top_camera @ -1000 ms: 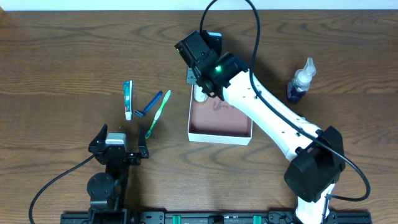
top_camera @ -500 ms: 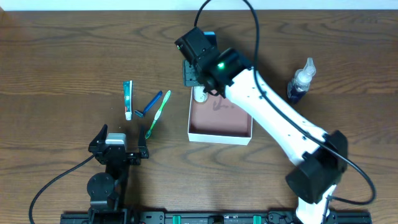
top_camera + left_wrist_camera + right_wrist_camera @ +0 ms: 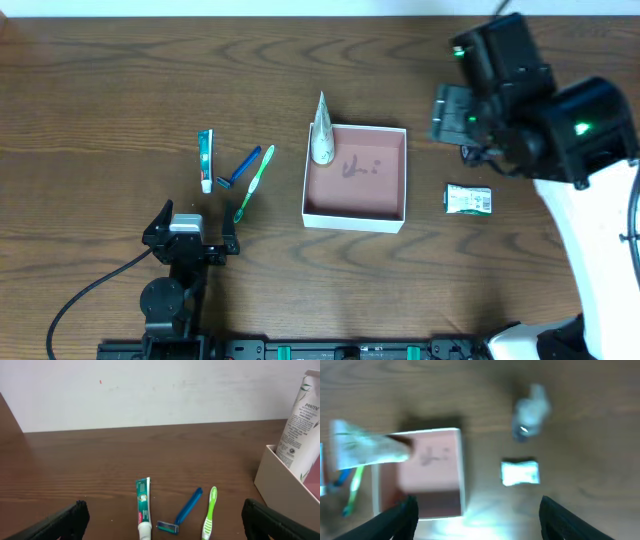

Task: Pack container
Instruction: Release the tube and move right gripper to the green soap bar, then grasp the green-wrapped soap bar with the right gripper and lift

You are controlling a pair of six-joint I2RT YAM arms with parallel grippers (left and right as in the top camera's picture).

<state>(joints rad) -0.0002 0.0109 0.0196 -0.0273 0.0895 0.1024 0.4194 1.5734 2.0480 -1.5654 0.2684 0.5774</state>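
Note:
The container (image 3: 355,220) is a shallow white-walled box with a pinkish floor and dark scribbles, at the table's middle. A white Pantene tube (image 3: 321,135) leans in its back left corner; it also shows in the left wrist view (image 3: 300,425). My right gripper (image 3: 452,118) is open and empty, up high to the right of the container. Its blurred wrist view (image 3: 477,510) shows the container (image 3: 462,475) and the tube (image 3: 365,445). My left gripper (image 3: 190,240) is open and empty near the front edge, and its open jaws show in the left wrist view (image 3: 162,512).
A toothpaste tube (image 3: 205,160), a blue razor (image 3: 243,168) and a green toothbrush (image 3: 255,183) lie left of the container. A small green-and-white packet (image 3: 468,199) lies to its right. A spray bottle (image 3: 530,410) stands beyond the packet, hidden by the arm in the overhead view.
My right arm has swung from over the container's back left corner to the far right. The white tube now stands free in the container. The left arm has not moved.

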